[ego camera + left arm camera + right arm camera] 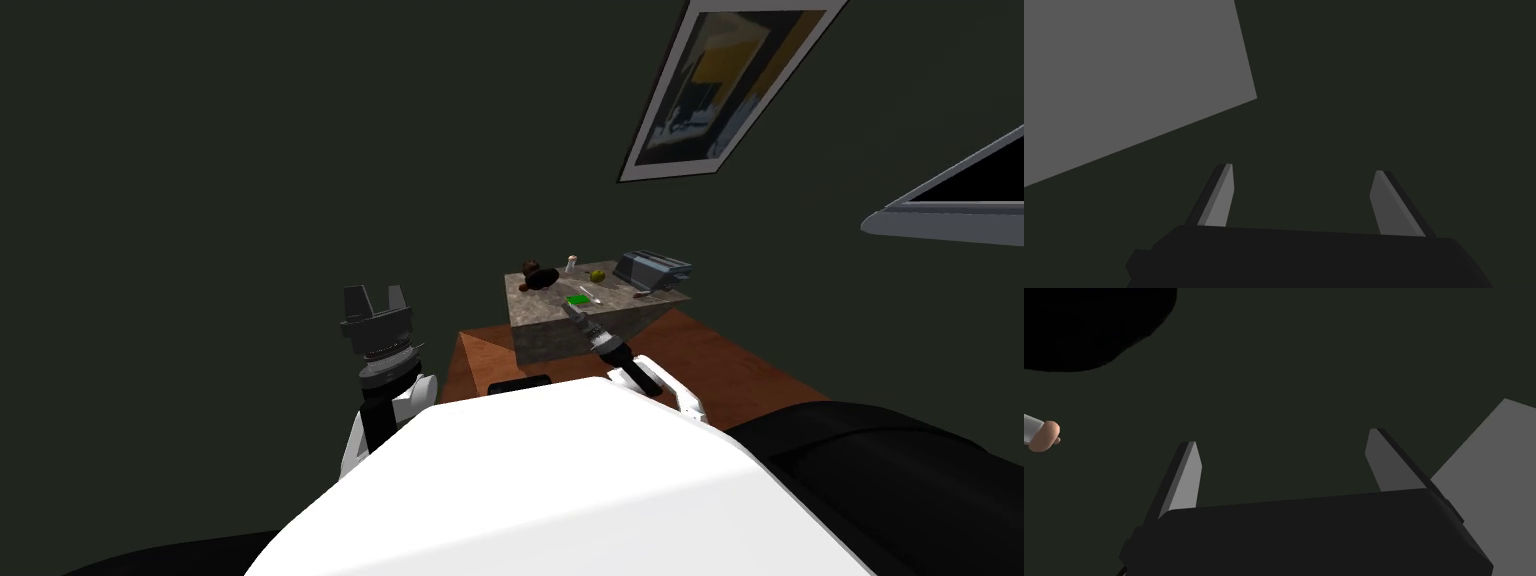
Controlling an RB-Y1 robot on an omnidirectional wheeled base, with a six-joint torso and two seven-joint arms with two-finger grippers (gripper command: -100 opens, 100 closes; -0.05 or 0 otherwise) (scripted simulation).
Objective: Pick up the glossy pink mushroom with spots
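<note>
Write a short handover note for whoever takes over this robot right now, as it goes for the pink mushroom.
Left pincer: open, empty, raised at my left side.
Right pincer: open, empty, stretched out over the near part of the stone-look table.
Mushroom: pinkish cap on a pale stem, off to one side of the right pincer, not between its fingers; probably the small pale item at the table's far edge.
Done: arm out at the table, nothing gripped.
Left: line up on the mushroom, close, lift.

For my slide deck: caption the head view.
Right gripper reaches toward a mottled block holding small items; left gripper raised, fingers open.
</note>
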